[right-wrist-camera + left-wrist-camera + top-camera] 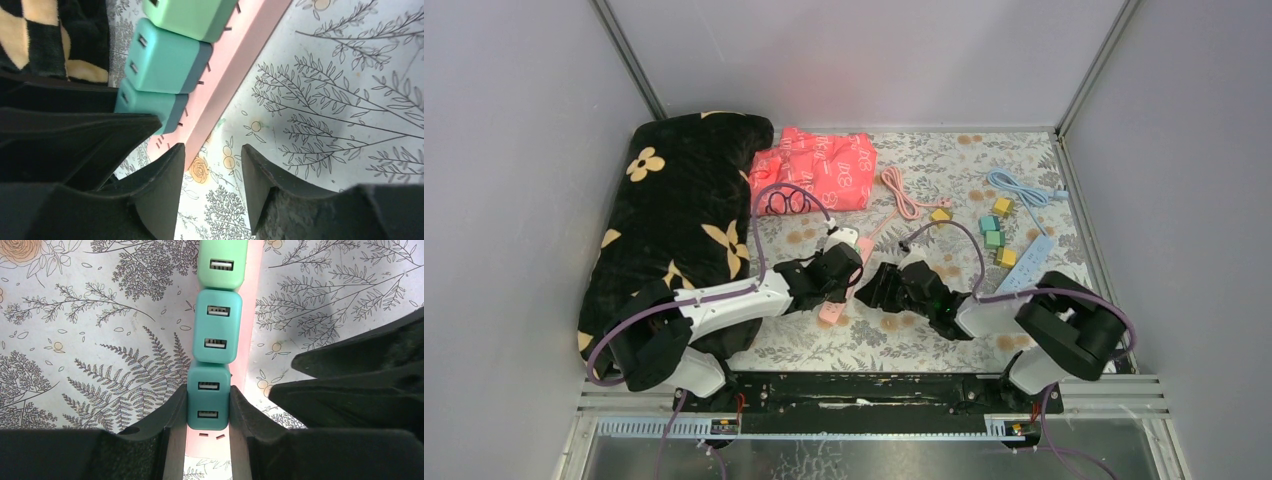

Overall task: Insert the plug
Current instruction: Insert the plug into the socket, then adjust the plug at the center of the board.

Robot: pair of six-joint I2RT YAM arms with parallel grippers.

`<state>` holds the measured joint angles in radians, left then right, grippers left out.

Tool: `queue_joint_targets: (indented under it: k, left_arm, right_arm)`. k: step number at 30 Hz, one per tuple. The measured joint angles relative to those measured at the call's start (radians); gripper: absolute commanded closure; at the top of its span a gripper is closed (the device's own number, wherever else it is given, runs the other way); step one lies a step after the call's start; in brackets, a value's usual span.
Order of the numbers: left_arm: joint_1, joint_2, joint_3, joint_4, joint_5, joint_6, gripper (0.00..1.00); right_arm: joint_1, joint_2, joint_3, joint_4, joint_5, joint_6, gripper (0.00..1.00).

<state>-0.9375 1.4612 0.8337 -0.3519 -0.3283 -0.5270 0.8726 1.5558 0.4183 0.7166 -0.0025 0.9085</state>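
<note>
Grips the plug (208, 402) in the left end effector (208, 396), closed flat on its two side faces, USB ports facing up. Has it standing on the pink strip (250, 315) directly under the fingers; cannot tell whether it is pushed fully home.

Judged light, hard-shelled and smooth, so apt to slip or tip if pinched high. Better taken low on the flat sides, square to the strip, and pressed straight down against a stiff socket.

Just past the fingertips, touching the held one, shows a second plug (216, 327), then a third plug (222, 262), green, in line along the strip.

Holds the right end effector (212, 150) open and empty at the strip's near end, one finger just beside its corner, contact unclear, with bare desk (325, 100) between and beyond the fingers. Probably worth pinning the strip there, as it looks light and free to slide.
</note>
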Motion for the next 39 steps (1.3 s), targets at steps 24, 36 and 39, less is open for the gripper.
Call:
queue_joint_targets:
  k: [24,36,39]
  left_arm:
    - [-0.002,-0.352,0.015,-0.177,0.031,-0.062,0.00]
    - [0.018,-0.521,0.060,-0.348,-0.085,-0.005,0.00]
    - [0.018,-0.534,0.093,-0.363,-0.111,0.042,0.00]
  right_arm:
    - [0.000,-0.686,0.064,-0.787,0.429,-0.237,0.01]
    - [-0.003,-0.679,0.274,-1.253,0.701,-0.196,0.01]
    - [-0.031,-0.663,0.287,-1.310,0.730,-0.195,0.01]
